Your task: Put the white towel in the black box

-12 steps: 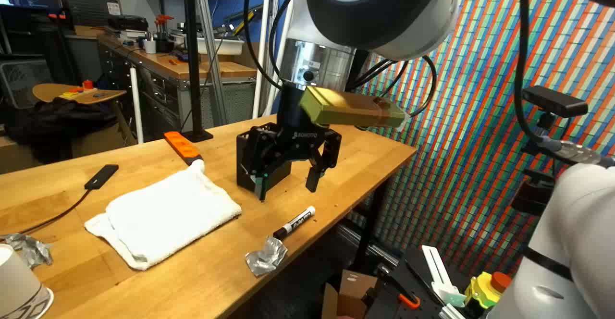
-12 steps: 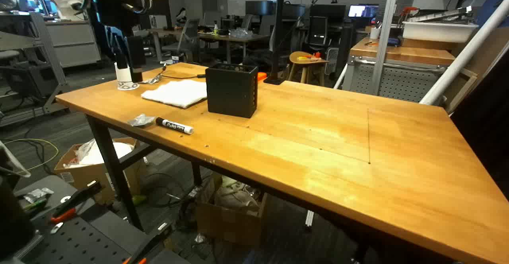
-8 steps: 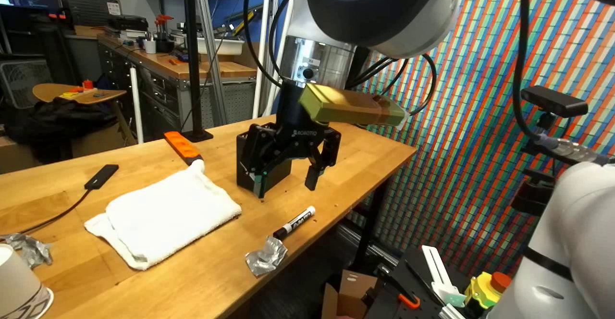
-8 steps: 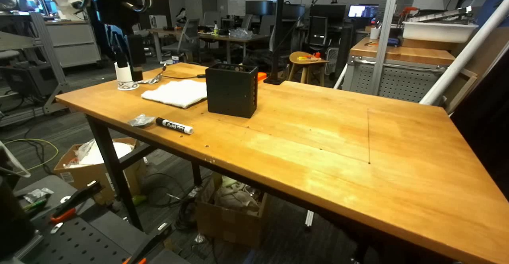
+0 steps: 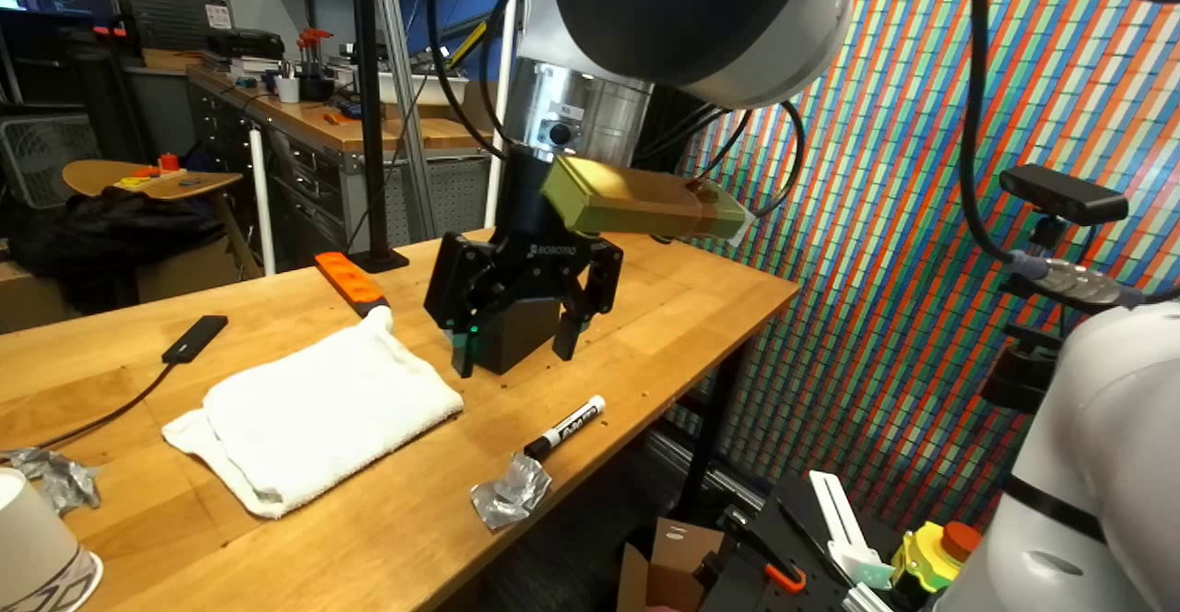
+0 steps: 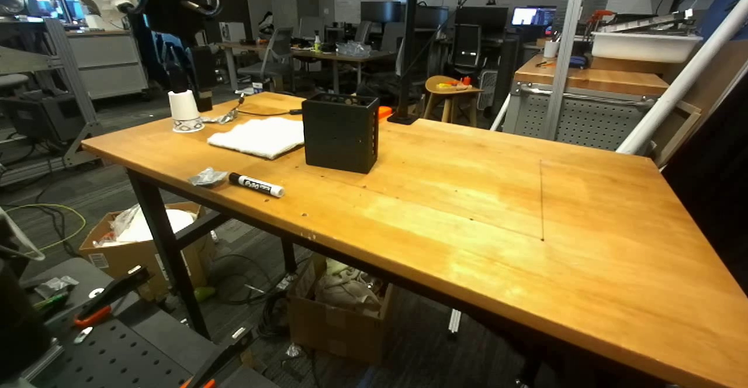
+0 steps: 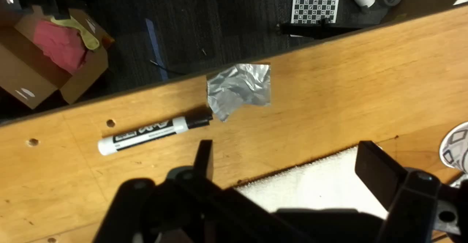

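The white towel (image 5: 323, 414) lies folded flat on the wooden table in both exterior views (image 6: 257, 138). In the wrist view the towel (image 7: 314, 188) shows in part below the jaws, the rest hidden by the gripper. The black box (image 6: 340, 134) stands upright on the table with its open top up. In an exterior view the box (image 5: 522, 331) is partly hidden behind my gripper (image 5: 513, 356). My gripper is open and empty, above the table and apart from the towel. It also shows in the wrist view (image 7: 287, 159) and dark at the upper left in an exterior view (image 6: 190, 87).
A marker (image 5: 564, 428) and crumpled foil (image 5: 512, 492) lie near the table's edge. A paper cup (image 6: 185, 110) stands beside more foil (image 5: 57, 478). An orange-handled tool (image 5: 350, 282) touches the towel's far corner. A black device with a cable (image 5: 194, 339) lies behind the towel.
My open gripper has moved left towards the towel in an exterior view, now partly in front of the box. More of the paper cup shows. Towel and box have not moved.
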